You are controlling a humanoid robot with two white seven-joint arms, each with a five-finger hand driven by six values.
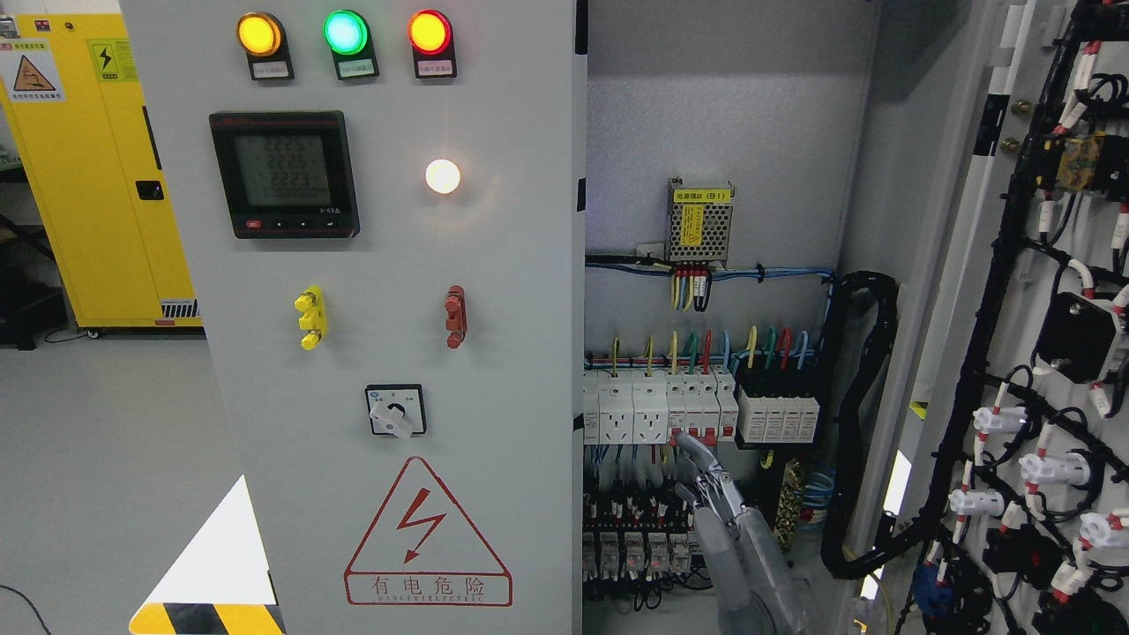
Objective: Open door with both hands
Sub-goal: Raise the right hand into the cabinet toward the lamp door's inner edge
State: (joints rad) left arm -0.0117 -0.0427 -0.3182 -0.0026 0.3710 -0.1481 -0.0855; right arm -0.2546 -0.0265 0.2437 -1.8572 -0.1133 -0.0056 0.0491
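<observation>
**Right door open, hand inside cabinet at the breaker row**

Head view. Electrical cabinet. The left door (388, 309) is shut and fills the left half of the frame: three lamps on top, a meter (284, 174), a yellow handle (310, 317), a red handle (455, 316), a rotary switch (396, 411), and a warning triangle low down. The right door (1041, 353) is swung wide open, its wired inner face at the far right. Between them the cabinet interior is exposed.

One hand (706, 481) rises from the bottom edge right of centre, so I read it as the right hand. Fingers extended and close together, holding nothing; the topmost fingertip is at or touching the red levers of the breakers (701, 410). Contact cannot be confirmed.

Left hand: not visible.

Key relation: the shut left door lies left of the hand, its long free edge running vertically just left of the breakers. The right hand is the nearer one. Judgement: the door task is half done; the left door remains.
</observation>
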